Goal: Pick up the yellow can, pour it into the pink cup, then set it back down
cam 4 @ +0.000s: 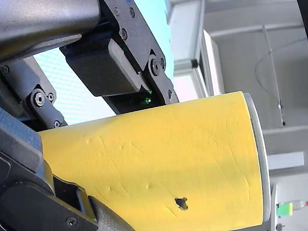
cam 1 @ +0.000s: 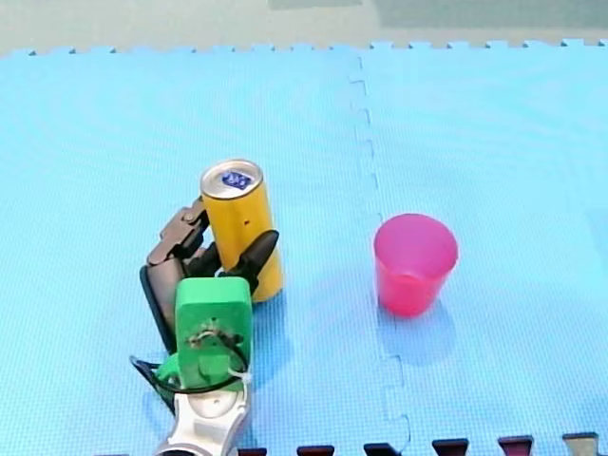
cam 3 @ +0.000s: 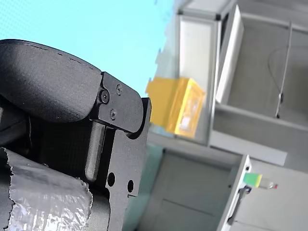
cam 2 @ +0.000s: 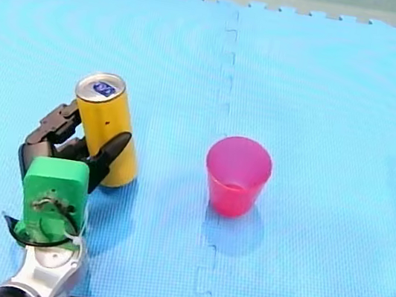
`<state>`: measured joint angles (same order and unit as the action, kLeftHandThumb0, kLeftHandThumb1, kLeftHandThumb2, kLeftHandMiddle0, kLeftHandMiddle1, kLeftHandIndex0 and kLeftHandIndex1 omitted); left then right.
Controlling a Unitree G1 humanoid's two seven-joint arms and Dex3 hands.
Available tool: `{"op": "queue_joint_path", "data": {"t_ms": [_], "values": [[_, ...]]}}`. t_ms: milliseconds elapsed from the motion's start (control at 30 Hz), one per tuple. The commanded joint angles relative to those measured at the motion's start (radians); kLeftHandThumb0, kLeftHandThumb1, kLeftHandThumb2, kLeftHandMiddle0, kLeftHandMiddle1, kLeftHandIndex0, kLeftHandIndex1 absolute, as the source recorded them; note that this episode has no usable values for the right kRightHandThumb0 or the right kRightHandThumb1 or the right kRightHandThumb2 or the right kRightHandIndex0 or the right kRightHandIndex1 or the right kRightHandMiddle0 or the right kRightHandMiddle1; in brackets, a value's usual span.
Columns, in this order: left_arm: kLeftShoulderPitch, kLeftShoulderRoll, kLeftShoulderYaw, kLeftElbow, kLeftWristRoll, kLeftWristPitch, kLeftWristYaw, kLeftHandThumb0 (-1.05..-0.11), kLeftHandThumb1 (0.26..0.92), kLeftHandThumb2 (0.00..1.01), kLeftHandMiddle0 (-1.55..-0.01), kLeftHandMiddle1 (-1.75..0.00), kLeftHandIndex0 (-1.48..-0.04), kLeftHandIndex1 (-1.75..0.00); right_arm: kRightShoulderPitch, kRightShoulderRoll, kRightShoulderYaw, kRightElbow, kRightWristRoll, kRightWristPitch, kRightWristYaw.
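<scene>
The yellow can [cam 1: 243,223], with a silver top and a blue tab label, is held just above the blue mat left of centre, its top leaning slightly left. My left hand [cam 1: 223,249] comes in from the bottom left and is shut on the can's lower half: black fingers [cam 1: 180,233] on its left side, thumb [cam 1: 258,255] on its right. In the second wrist view the can [cam 4: 168,163] lies between black fingers [cam 4: 106,62]. The pink cup [cam 1: 414,262] stands upright and open to the right of the can, about a can's height away.
The blue foam mat [cam 1: 475,142] has a jigsaw seam [cam 1: 366,142] running front to back just left of the cup. Dark tiles [cam 1: 446,446] line the front edge. The first wrist view shows a black hand part [cam 3: 57,96] before a yellow box [cam 3: 178,106] and grey shelving.
</scene>
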<state>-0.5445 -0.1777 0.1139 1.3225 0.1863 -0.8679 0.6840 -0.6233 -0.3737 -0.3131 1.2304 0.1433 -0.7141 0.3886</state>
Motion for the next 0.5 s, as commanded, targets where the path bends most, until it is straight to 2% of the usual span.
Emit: {"op": "queue_joint_path", "data": {"t_ms": [0, 467], "values": [[-0.015, 0.006, -0.001, 0.0, 0.006, 0.006, 0.013, -0.345, 0.81, 0.0, -1.3, 0.0, -1.2, 0.0, 0.001, -0.009, -0.003, -0.003, 0.004, 0.003, 0.002], [-0.023, 0.023, -0.023, 0.007, 0.049, 0.024, 0.067, -0.343, 0.799, 0.0, -1.29, 0.0, -1.2, 0.0, 0.004, -0.014, -0.006, -0.004, 0.006, 0.002, 0.008]]}}
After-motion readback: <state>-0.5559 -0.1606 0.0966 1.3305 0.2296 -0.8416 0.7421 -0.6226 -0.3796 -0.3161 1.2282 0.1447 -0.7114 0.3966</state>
